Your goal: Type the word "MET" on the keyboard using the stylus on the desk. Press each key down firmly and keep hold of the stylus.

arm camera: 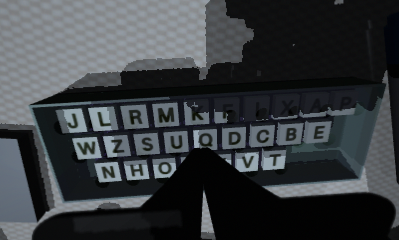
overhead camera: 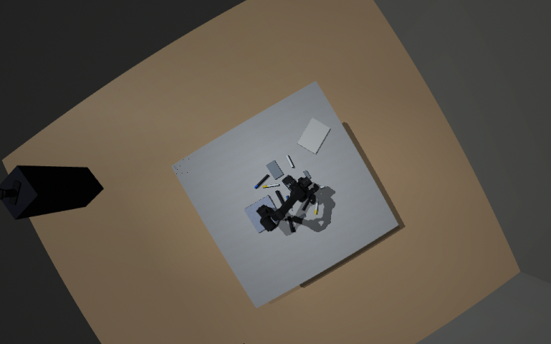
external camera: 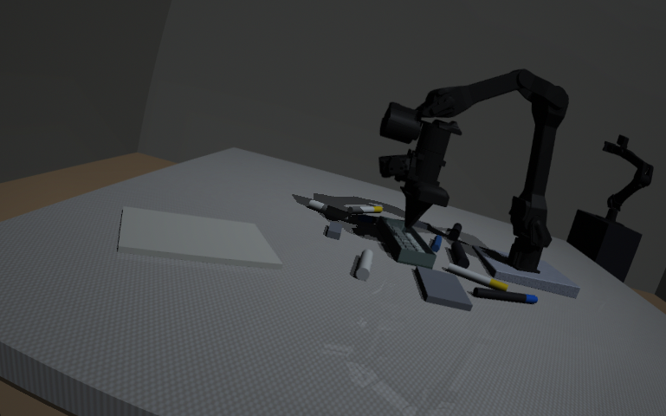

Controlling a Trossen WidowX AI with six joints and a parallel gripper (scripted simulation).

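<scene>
Inside the keyboard's [external camera: 417, 256] [arm camera: 48, 155] raised rim, the fingers [external camera: 409, 224] point down, shut together, gripping nothing.

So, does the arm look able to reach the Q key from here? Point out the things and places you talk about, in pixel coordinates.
Probably yes: the shut gripper [external camera: 409, 224] [arm camera: 200, 155] points down over the keyboard [external camera: 416, 258] [arm camera: 372, 131], near the Q key [arm camera: 206, 138], with nothing visible between.
</scene>
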